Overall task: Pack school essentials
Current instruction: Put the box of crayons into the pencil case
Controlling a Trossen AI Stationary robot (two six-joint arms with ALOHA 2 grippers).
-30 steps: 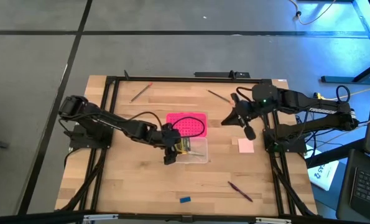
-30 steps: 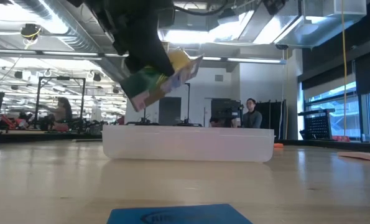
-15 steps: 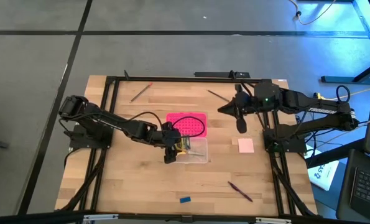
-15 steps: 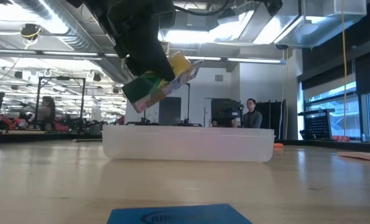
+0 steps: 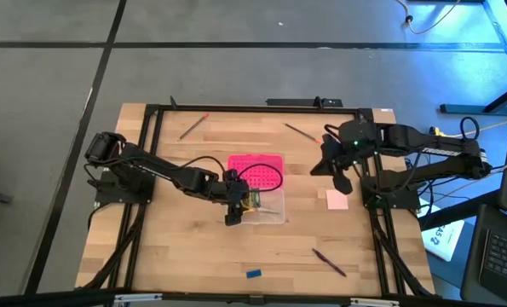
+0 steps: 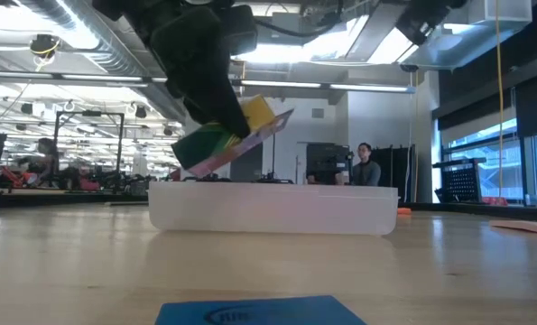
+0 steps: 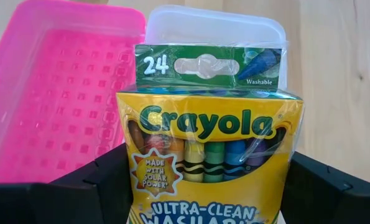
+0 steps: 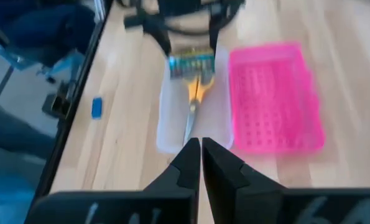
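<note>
The left pincer (image 5: 236,203) is clamped on the crayon box (image 7: 211,158), its two dark fingers (image 7: 104,186) pressing the box's sides. In the low view the crayon box hangs tilted just above the clear plastic box (image 6: 273,208), near that box's left end and not resting on its floor. The clear plastic box sits at the middle of the desk (image 5: 185,256), and the bright pink lid (image 5: 255,170) lies right beside it on the far side.

A pair of yellow-handled scissors (image 8: 194,102) lies inside the clear box, as far as the blurred right wrist view lets one judge.

The right pincer (image 8: 201,149) hovers above the desk to the right of the pink lid, its fingers pressed together with nothing between them.

The pale pink pad (image 5: 337,199) lies on the desk at the right, near the right arm. The blue eraser (image 5: 253,274) sits at the near edge, well apart from the box. One pencil (image 5: 193,125) lies at the far left, another thin one (image 5: 300,130) at the far middle, and a dark pen (image 5: 329,263) lies near right.

In the room behind the desk, a person (image 6: 365,168) sits.
</note>
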